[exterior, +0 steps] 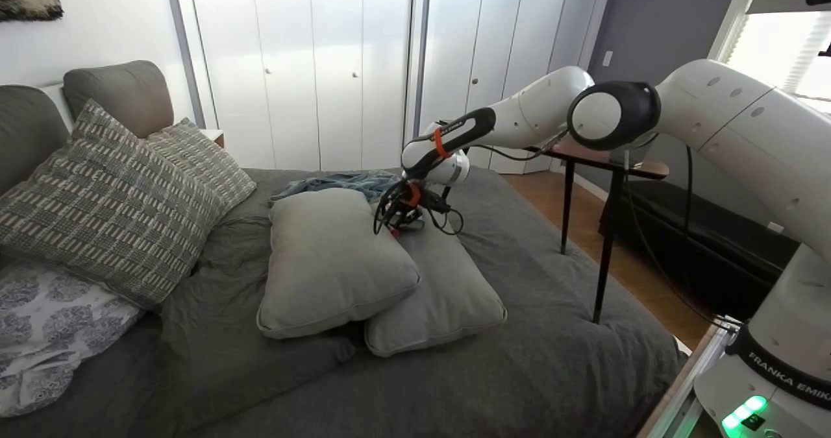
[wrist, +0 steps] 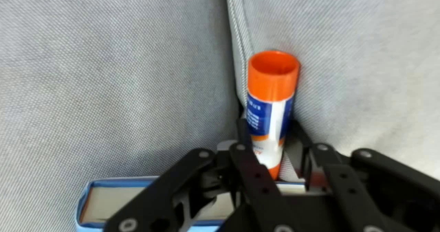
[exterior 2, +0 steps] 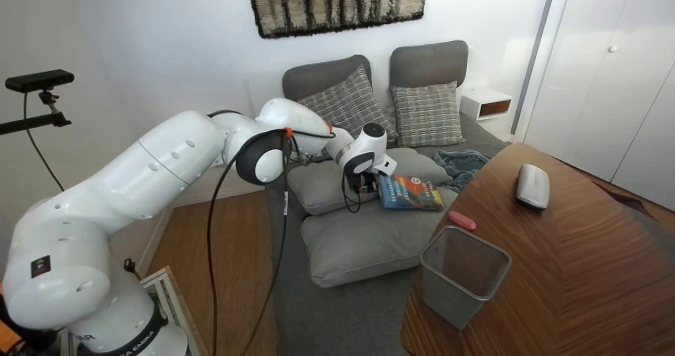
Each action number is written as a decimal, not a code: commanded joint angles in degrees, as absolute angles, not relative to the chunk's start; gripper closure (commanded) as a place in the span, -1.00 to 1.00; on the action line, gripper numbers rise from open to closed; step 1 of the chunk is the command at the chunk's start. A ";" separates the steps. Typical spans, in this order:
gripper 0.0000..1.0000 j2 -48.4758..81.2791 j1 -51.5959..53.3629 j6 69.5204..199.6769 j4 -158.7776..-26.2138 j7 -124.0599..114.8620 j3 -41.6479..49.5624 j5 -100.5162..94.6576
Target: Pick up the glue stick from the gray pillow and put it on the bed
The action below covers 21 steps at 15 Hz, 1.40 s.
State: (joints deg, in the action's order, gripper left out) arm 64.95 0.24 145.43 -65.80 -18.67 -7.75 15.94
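Because a crease between two gray pillows [wrist: 347, 70] seems to cradle it, the glue stick [wrist: 271, 115] in the wrist view sits tilted along a piped edge, open orange end toward the camera. We see the jaws straddling its barrel, one side each, presumably to squeeze across the narrow way; whether they press on it, we can't tell. A book [wrist: 111, 201] seems just beside its other end, so we'd watch for a snag.

In an exterior view, the arm [exterior: 701, 113] reaches low over the gray pillows, which fits a grasp from above; we can't pick out the glue stick. The bed [exterior: 519, 379] spreads right beside them, so we'd expect a short lift and sideways move.

In an exterior view, the book seems to lie on the nearer pillow by the jaws. We also get a mesh bin [exterior 2: 448, 298] on the counter [exterior 2: 580, 261]; not needed, we judge.
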 commanded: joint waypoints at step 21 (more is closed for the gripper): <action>0.84 40.21 13.50 200.72 -102.87 -15.46 14.45 29.28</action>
